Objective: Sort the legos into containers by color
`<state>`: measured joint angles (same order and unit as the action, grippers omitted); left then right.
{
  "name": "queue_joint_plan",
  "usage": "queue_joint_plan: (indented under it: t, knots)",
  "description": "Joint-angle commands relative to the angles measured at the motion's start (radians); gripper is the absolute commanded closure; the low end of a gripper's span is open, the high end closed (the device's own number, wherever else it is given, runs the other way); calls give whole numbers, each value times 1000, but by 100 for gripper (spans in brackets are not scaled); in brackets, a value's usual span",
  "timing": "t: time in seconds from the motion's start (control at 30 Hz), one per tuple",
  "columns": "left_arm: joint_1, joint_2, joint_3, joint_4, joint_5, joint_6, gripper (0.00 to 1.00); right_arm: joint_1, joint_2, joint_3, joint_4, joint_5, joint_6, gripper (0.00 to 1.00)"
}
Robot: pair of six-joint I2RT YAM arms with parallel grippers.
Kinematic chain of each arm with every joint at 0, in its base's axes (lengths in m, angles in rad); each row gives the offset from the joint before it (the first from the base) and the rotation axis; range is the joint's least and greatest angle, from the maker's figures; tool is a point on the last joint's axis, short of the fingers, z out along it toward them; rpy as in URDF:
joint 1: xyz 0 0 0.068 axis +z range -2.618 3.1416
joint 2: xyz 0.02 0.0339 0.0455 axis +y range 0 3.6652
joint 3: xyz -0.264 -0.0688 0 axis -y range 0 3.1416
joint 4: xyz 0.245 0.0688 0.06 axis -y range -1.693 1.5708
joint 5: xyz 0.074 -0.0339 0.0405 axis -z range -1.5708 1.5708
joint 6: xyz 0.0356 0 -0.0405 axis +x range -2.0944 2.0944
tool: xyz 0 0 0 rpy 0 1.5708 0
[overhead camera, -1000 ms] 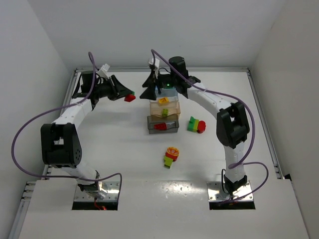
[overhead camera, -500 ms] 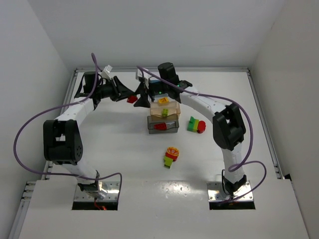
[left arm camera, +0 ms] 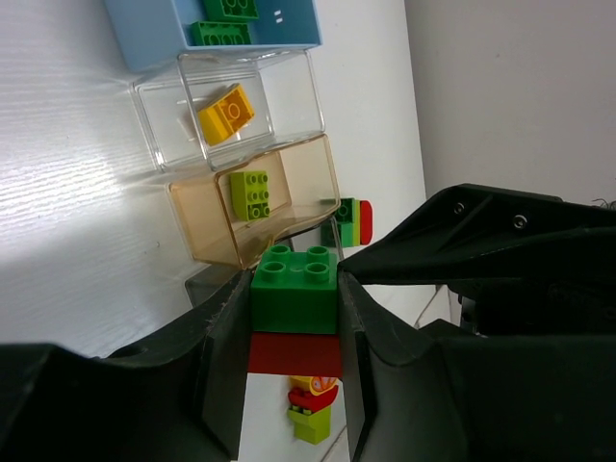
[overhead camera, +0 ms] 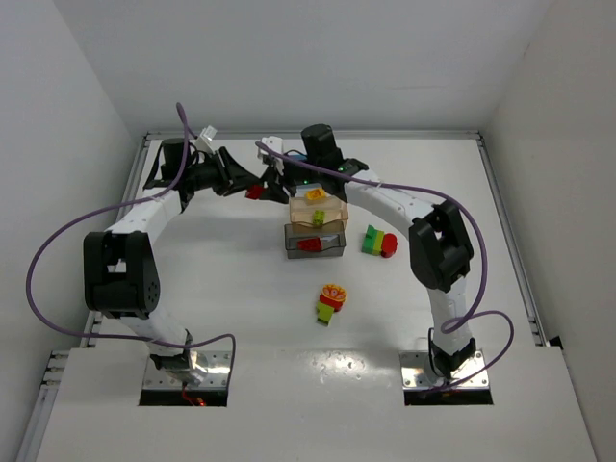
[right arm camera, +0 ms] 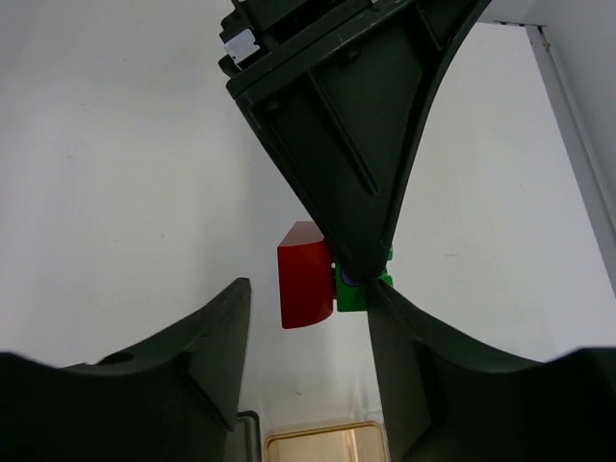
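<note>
The two-colour clump [left arm camera: 294, 289] left of the bins is green and red. The blue bin [left arm camera: 154, 43] holds green bricks [left arm camera: 223, 34], the clear bin [left arm camera: 294, 96] a yellow brick [left arm camera: 226, 114], the tan bin [left arm camera: 207, 231] a lime-green brick [left arm camera: 250, 194], and the smoky grey bin [overhead camera: 332, 241] a red brick [overhead camera: 309, 244]. Right of them, the three-colour clump [overhead camera: 378, 241] is green, lime-green and red.

Top external view: bright, even, diffuse light, apparently from overhead; shadows on the table [overhead camera: 241, 289] are faint and soft. A glare patch sits at its near edge. Left wrist view: streaked glare at left; left gripper [left arm camera: 292, 337] dark, soft-focused. Right wrist view: right gripper [right arm camera: 306, 318] underexposed, slightly blurred; background evenly lit.
</note>
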<state>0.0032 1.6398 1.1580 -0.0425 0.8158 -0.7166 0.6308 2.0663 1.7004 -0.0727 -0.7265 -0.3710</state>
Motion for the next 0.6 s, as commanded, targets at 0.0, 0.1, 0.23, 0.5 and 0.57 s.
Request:
queue_joint_plan:
  t: [0.0,0.1,0.23,0.5,0.57]
  knots:
    - [-17,-8,12,67,33,-33,98,23,-3,-16,54,22,-31,51]
    - [-17,-8,12,78,33,-44,98,23,-3,-41,106,71,-40,58]
    - [-26,-8,12,101,33,-82,98,46,-12,-84,134,125,-78,66]
    - [-26,12,-20,202,22,-193,98,55,-12,-116,149,107,-88,80]
    - [-35,21,-20,214,13,-211,98,55,-12,-116,149,98,-88,84]
